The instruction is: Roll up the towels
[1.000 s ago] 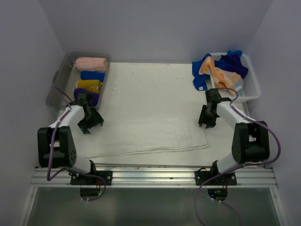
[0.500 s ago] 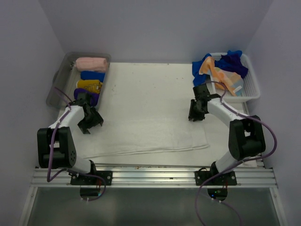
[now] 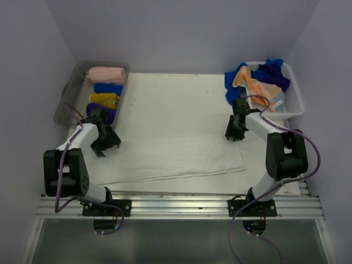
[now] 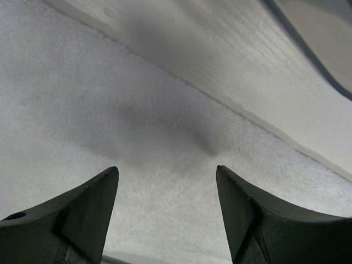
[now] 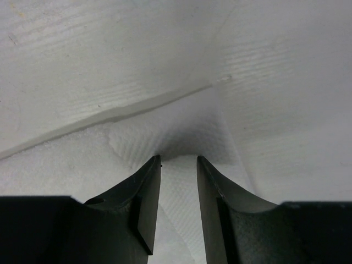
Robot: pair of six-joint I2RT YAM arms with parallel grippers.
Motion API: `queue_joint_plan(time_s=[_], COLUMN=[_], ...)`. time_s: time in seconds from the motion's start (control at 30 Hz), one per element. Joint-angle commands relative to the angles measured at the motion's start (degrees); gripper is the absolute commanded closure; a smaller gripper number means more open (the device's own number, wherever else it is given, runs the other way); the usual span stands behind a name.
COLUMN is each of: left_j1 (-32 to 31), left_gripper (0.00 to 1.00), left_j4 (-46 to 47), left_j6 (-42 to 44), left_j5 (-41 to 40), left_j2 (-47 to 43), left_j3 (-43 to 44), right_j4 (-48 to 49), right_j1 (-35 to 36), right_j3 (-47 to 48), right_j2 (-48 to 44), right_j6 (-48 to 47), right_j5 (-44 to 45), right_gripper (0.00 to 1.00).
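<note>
A large white towel [image 3: 170,157] lies flat as a wide folded strip across the near half of the table. My right gripper [image 3: 235,132] is down on its far right corner. In the right wrist view my right gripper [image 5: 179,158] has its jaws drawn narrow, and a raised pinch of the white towel [image 5: 179,209] fills the gap between them. My left gripper [image 3: 104,144] hovers over the strip's left end. Seen from the left wrist, my left gripper [image 4: 165,168] is open, with only the white towel [image 4: 110,110] below it.
A grey see-through tub [image 3: 70,93] at the back left holds rolled pink [image 3: 107,75], blue [image 3: 108,88], yellow [image 3: 104,100] and purple [image 3: 100,113] towels. A white lattice basket [image 3: 294,104] at the back right holds loose blue [image 3: 272,74] and orange [image 3: 256,87] towels.
My right arm has swung left and away from its base to the towel's far right corner, and its jaws have narrowed. The left arm has not moved.
</note>
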Motion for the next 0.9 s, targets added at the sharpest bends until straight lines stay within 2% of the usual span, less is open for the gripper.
queue_joint_plan(time_s=[0.0, 0.13, 0.27, 0.53, 0.73, 0.87], left_j1=[0.06, 0.06, 0.14, 0.14, 0.14, 0.14], left_gripper=[0.24, 0.24, 0.24, 0.24, 0.24, 0.24], left_j4=[-0.65, -0.65, -0.65, -1.01, -1.01, -1.01], left_j6=[0.94, 0.94, 1.02, 1.11, 0.94, 0.76], left_j5=[-1.21, -1.39, -1.47, -1.74, -1.83, -1.56], left_j2=[-1.83, -2.0, -2.01, -2.18, -2.36, -2.45], left_j3=[0.87, 0.78, 0.87, 1.31, 1.05, 1.31], right_j4=[-2.22, -5.04, -3.99, -0.13, -0.21, -0.91], right_j1=[-1.87, -5.21, -5.3, -5.48, -5.48, -5.48], right_j3=[-1.52, -4.16, -8.99, -11.99, -12.17, -12.69], right_j2=[-7.41, -8.3, -7.69, -4.17, -9.44, -11.73], right_j6=[-0.94, -2.35, -1.83, -2.18, -1.65, -2.08], right_j5=[4.19, 3.4, 2.44, -3.1, -3.37, -4.06], right_gripper=[0.62, 0.55, 0.55, 0.55, 0.44, 0.42])
